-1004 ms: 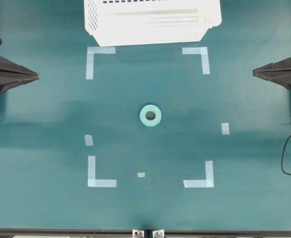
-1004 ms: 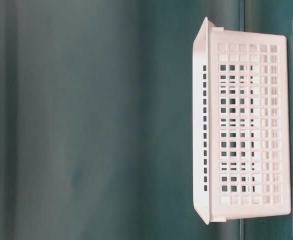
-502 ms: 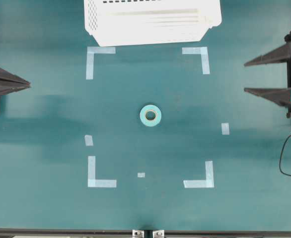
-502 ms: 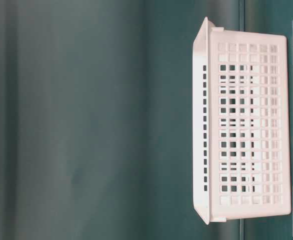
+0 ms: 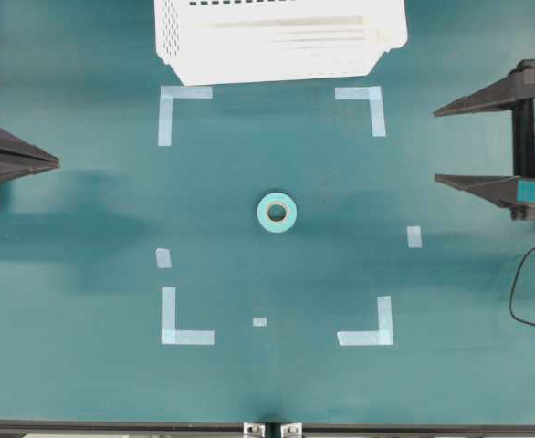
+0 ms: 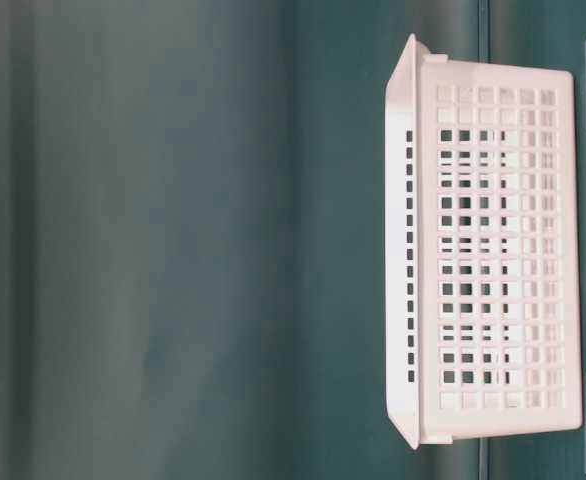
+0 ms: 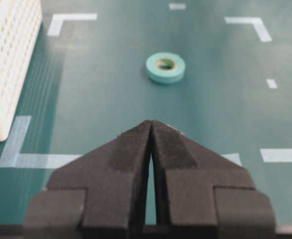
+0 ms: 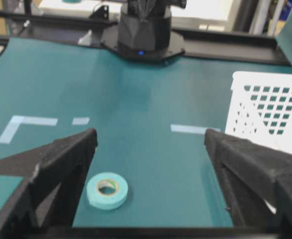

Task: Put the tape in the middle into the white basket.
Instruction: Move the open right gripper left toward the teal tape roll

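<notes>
Overhead exterior view: I see the tape (image 5: 277,212) lying flat mid-tabletop (image 5: 85,383), inside the pale corner strips (image 5: 177,102).
White basket (image 5: 277,38): at the far edge, well apart from the roll.
Right hand (image 5: 464,143): fingers spread wide, holding nothing (right edge, pointed toward the tape).
Left hand (image 5: 56,162): fingers pressed together, holding nothing, at my left edge.

You've got the small teal ring-shaped tape roll (image 5: 277,212) flat at table centre, inside four pale tape corner marks (image 5: 173,108), large white slotted plastic basket (image 5: 277,36) behind at far edge, left gripper (image 5: 56,162) and right gripper (image 5: 436,146) well apart at either side.
</notes>
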